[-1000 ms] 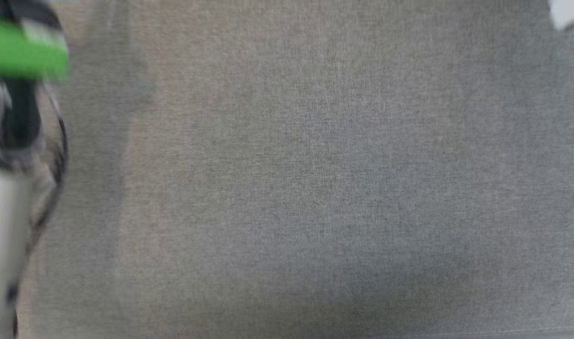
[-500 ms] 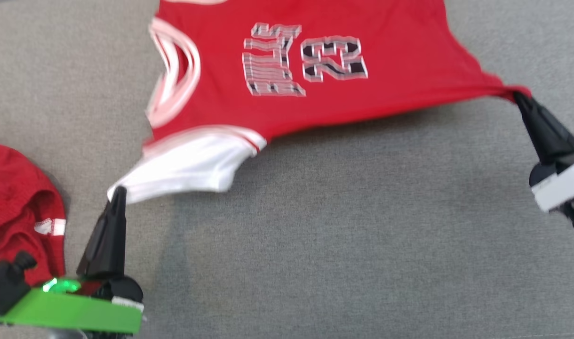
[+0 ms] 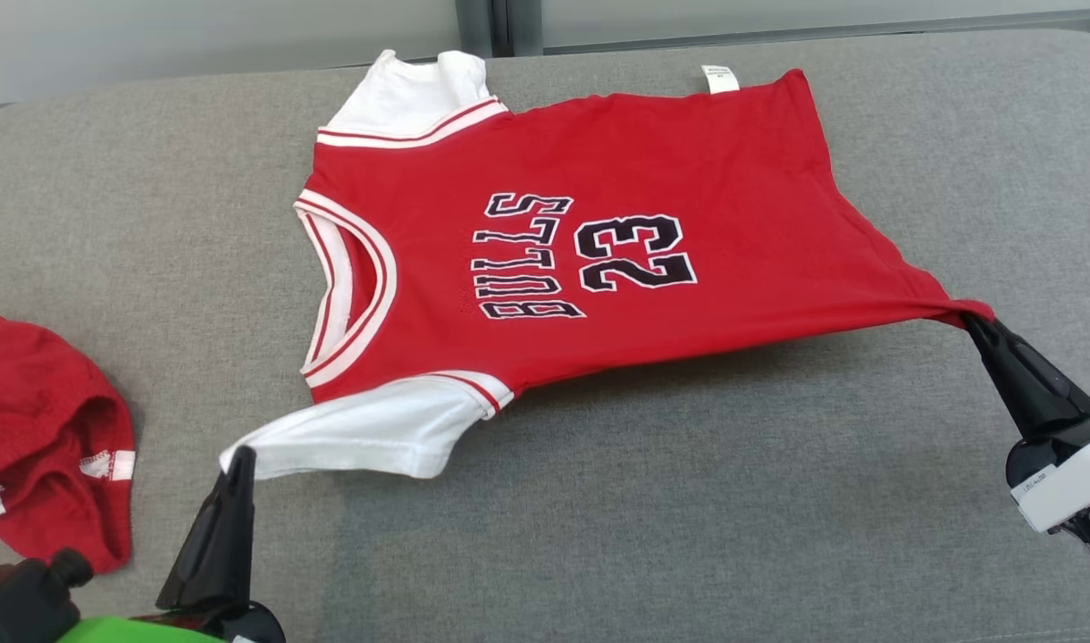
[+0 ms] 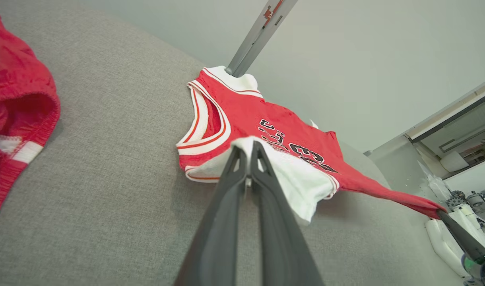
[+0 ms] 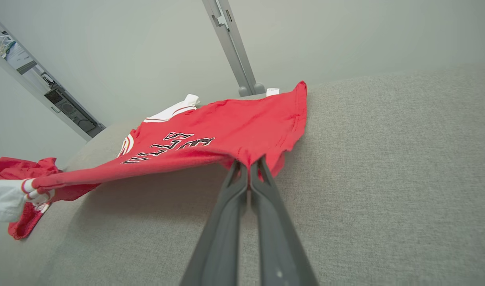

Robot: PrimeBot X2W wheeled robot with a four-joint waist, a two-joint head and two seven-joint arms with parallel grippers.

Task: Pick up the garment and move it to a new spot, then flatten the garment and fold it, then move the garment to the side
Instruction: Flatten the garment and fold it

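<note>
- The red garment [image 3: 670, 152] with "BULLS 23" on it lay spread across the middle of the grey surface [image 3: 688, 518].
- Its far side rested flat near the back edge of the surface. Its near side was lifted off the surface, and a dark shadow lay under it.
- The left end effector [image 3: 239, 457] was above the near left part of the surface. Its two dark fingers were pinched tight on the tip of the white sleeve [image 3: 366, 438].
- The right end effector [image 3: 978, 323] was above the near right part of the surface. Its fingers were pinched tight on the garment's bottom corner [image 3: 951, 308], which was pulled out to a point.
- The near edge of the cloth ran stretched between the two.
- A small white tag [image 3: 719, 79] stuck out towards the back edge of the surface.
- A second red cloth [image 3: 45, 429] lay crumpled at the left edge of the surface, apart from the garment.
</note>
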